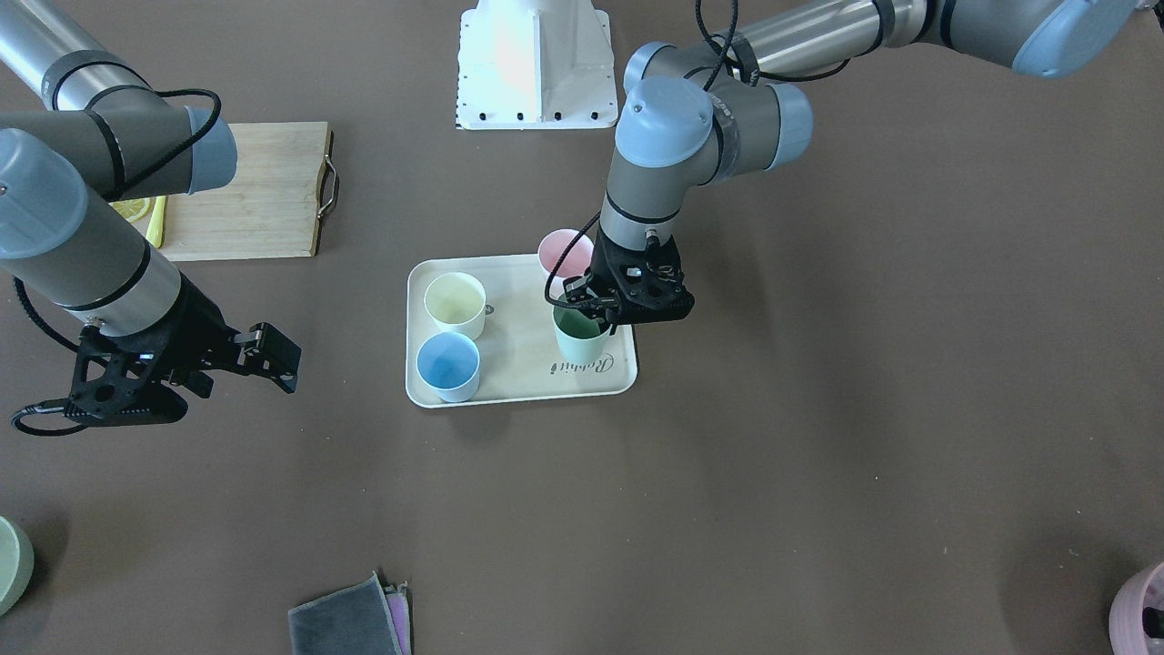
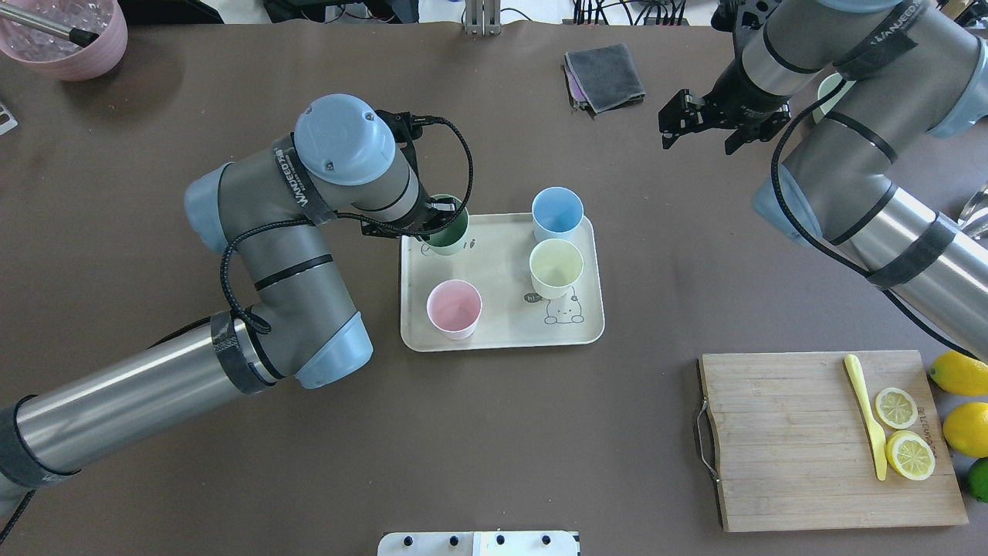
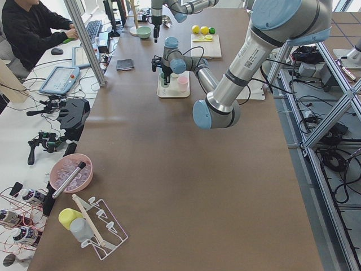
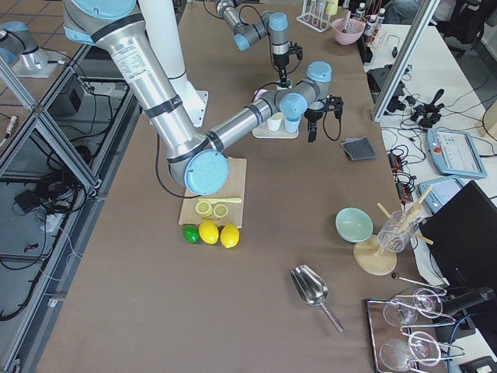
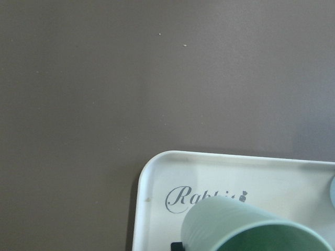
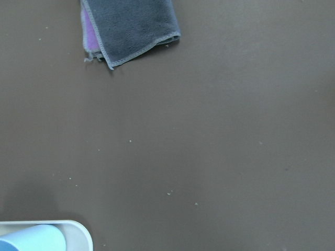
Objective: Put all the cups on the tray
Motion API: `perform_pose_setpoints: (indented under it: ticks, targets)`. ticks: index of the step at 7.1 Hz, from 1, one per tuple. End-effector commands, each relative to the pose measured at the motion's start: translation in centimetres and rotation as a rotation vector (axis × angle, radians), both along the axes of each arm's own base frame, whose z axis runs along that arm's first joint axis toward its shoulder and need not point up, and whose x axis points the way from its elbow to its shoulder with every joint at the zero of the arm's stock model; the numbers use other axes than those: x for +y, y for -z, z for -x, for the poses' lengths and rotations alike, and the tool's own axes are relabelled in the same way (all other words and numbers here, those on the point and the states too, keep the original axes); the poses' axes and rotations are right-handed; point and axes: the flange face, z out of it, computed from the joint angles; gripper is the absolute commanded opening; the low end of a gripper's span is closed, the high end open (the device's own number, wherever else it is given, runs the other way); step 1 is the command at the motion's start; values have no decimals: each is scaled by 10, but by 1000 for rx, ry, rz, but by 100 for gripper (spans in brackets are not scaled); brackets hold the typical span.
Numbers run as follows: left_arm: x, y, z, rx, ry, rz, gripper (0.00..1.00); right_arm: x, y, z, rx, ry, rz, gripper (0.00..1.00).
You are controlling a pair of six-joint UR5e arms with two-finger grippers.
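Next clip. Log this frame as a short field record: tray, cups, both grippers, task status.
tray: cream, rabbit drawing, mid-table
cups on tray: yellow cup, blue cup, pink cup, green cup
cups off tray: none seen
left gripper: at the green cup's rim; cannot tell whether it grips
right gripper: open, empty, off the tray, near the grey cloth
status: all four cups inside the tray's rim; green cup not visibly released
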Motion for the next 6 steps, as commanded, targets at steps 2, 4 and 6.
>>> perform_pose_setpoints:
  ticks: [2,4,6]
  targets:
    - [2,-19,-22,-38,17,-30,76,-3,-13,-35,18,-52,-7,100]
    - [5,-2,0,-11,1,-84,98,-8,-24,-55,25,-78,4,100]
    - [-8,-9,90,0,20,-160,98,-8,-48,-80,56,-52,-33,100]
